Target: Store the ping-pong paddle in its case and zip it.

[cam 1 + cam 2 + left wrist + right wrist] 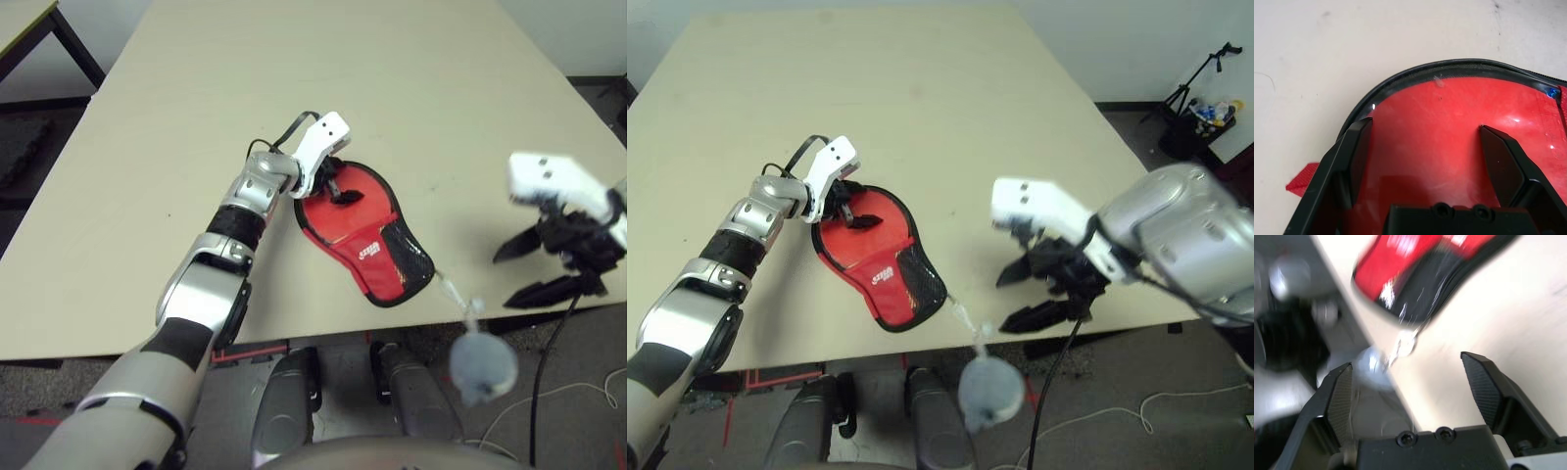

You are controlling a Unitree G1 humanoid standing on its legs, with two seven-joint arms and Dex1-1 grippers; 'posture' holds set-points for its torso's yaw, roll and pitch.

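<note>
Ping-pong paddle: cannot tell whether inside the case [359, 235]. Case: lying flat on the table [294, 59], round end farther from the robot and toward its left, narrow end near the table's near edge. Red on top, glossy over the round part, edged with black zip trim [1469, 64]; marked with a small white logo [369, 251] beside the black mesh pocket [408, 253].

Left gripper [1425, 123]: poised at the round end, wide, with red surface visible between the fingers; cannot tell whether touching it.

Right gripper [1406, 358]: wide and empty, to the right of the case, well apart from it.

Small white-grey pouch [484, 368]: linked by a cord [451, 292] to the narrow end, hanging past the near edge of the table.
</note>
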